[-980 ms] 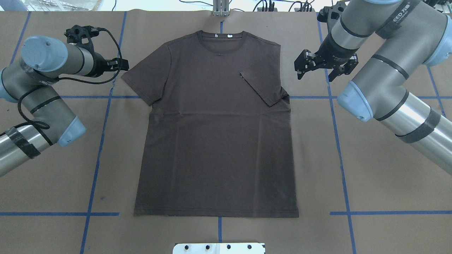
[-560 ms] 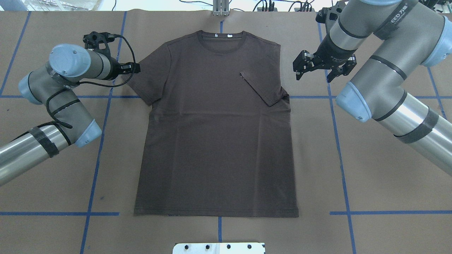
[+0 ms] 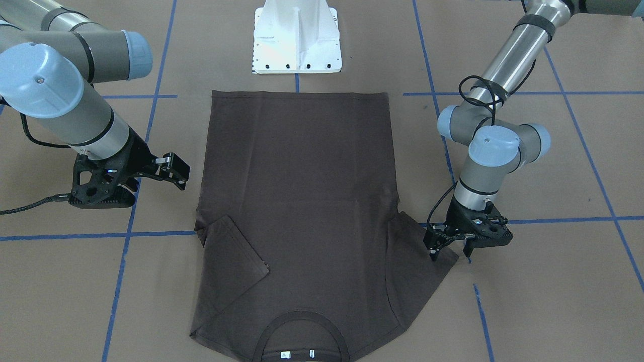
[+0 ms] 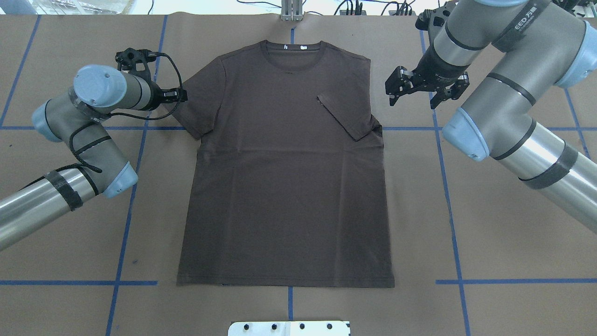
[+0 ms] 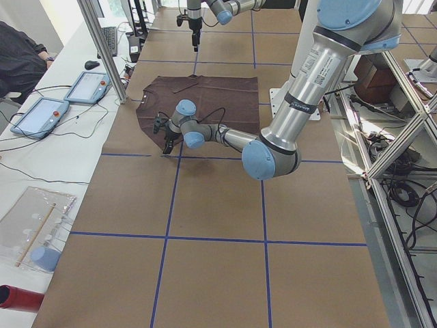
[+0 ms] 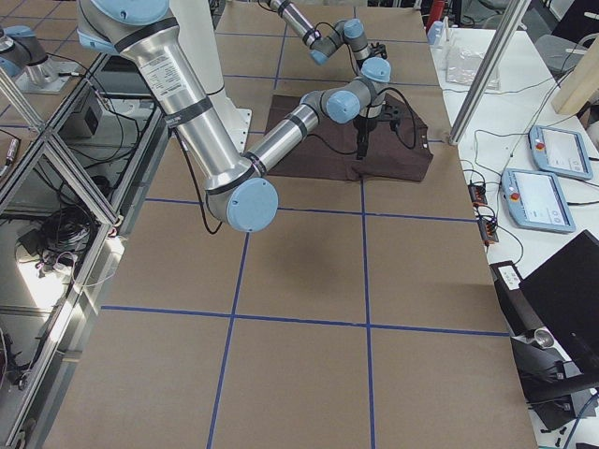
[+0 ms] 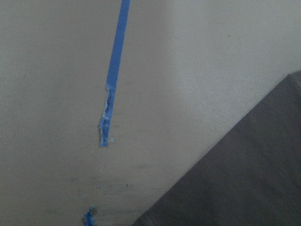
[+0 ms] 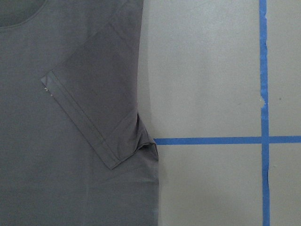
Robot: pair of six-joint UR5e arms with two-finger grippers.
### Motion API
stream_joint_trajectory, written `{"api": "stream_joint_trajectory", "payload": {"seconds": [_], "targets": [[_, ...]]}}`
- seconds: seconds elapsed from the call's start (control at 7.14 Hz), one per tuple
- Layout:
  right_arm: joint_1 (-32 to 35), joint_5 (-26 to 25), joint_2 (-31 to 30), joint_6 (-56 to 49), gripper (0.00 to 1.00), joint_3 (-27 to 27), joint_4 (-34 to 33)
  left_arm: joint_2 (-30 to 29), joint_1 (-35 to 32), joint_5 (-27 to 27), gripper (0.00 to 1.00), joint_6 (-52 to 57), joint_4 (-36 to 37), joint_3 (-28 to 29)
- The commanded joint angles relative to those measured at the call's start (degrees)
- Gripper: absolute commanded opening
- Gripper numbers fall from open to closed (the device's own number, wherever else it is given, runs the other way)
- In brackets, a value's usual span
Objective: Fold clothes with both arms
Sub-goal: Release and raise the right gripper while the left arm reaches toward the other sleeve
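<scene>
The dark brown T-shirt (image 4: pixel 284 186) lies flat on the table, its collar (image 4: pixel 293 56) at the far edge. In the overhead view its right-hand sleeve (image 4: pixel 345 116) is folded in over the chest, and the right wrist view shows that sleeve (image 8: pixel 94 108) too. The other sleeve (image 4: pixel 198 102) is spread out flat. My left gripper (image 4: pixel 183 95) is open and low at that sleeve's outer edge; in the front-facing view the left gripper (image 3: pixel 450 250) stands astride the sleeve tip (image 3: pixel 422 271). My right gripper (image 4: pixel 413 99) hangs open beside the folded side, off the cloth and holding nothing.
The brown table cover carries blue tape lines (image 4: pixel 443 186). The white pedestal base (image 3: pixel 297 40) stands at the hem end. Beyond the collar end lie tablets (image 5: pixel 41 113), cables and a metal post (image 5: pixel 102 48). A person (image 5: pixel 20 55) sits at the far corner.
My left arm has lowered its gripper at the spread sleeve's edge. My right gripper has hardly moved. The shirt has not moved.
</scene>
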Motion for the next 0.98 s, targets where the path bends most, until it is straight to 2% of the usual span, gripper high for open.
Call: {"api": "stream_joint_trajectory", "payload": {"seconds": [0.0,0.14,0.42,0.56,0.84], "targets": [[-0.03,0.01,0.21,0.03,1.0,0.0,-0.09,-0.02,-0.07,-0.02,0.68,0.12,0.04,0.07],[-0.03,0.01,0.21,0.03,1.0,0.0,-0.26,-0.02,-0.07,-0.03,0.52,0.12,0.04,0.07],[-0.3,0.01,0.3,0.03,1.0,-0.09,-0.18,-0.1,-0.07,-0.03,0.12,0.29,0.13,0.07],[-0.3,0.01,0.21,0.03,1.0,-0.18,-0.09,-0.28,-0.16,-0.03,0.0,0.29,0.22,-0.19],[-0.38,-0.16,-0.14,-0.05,1.0,-0.36,0.0,-0.89,-0.16,-0.38,0.0,0.2,1.01,-0.8]]}}
